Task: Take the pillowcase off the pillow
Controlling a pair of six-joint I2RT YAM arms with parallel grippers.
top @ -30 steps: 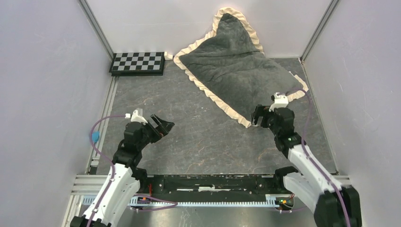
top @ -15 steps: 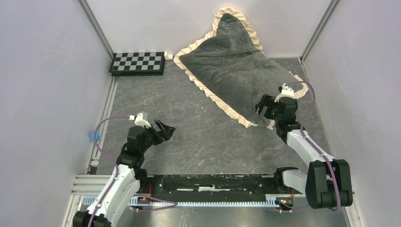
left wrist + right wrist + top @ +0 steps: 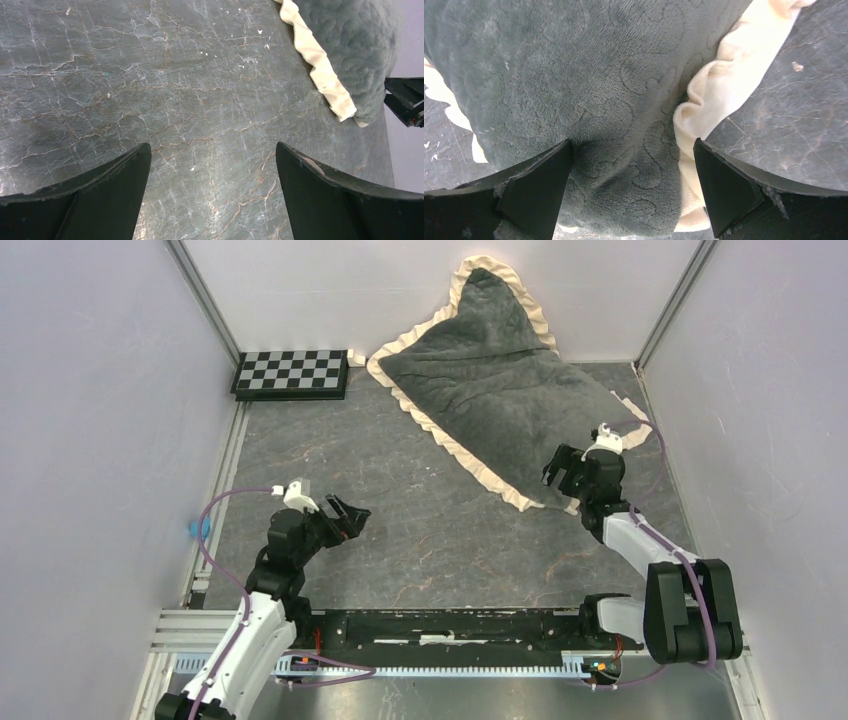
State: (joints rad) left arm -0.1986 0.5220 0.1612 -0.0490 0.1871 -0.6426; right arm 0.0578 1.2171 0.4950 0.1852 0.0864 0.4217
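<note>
The right gripper [image 3: 631, 145], jaws spread, straddles the near corner of the pillowcase [image 3: 574, 75]. Closing deep could pinch the hidden pillow with the fabric and drag both, since the left gripper [image 3: 212, 147], also spread, hovers well short of it. Only the right wrist view shows the frill [image 3: 709, 100] beside one finger [image 3: 724, 190]; only the top view shows the far corner up the back wall [image 3: 400, 290].

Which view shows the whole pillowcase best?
Top external: almost the entire pillowcase lies in frame, grey face up, cream frill outlining it. Right wrist shows only a close patch of grey quilting and frill; left wrist catches just one corner at its upper right.
</note>
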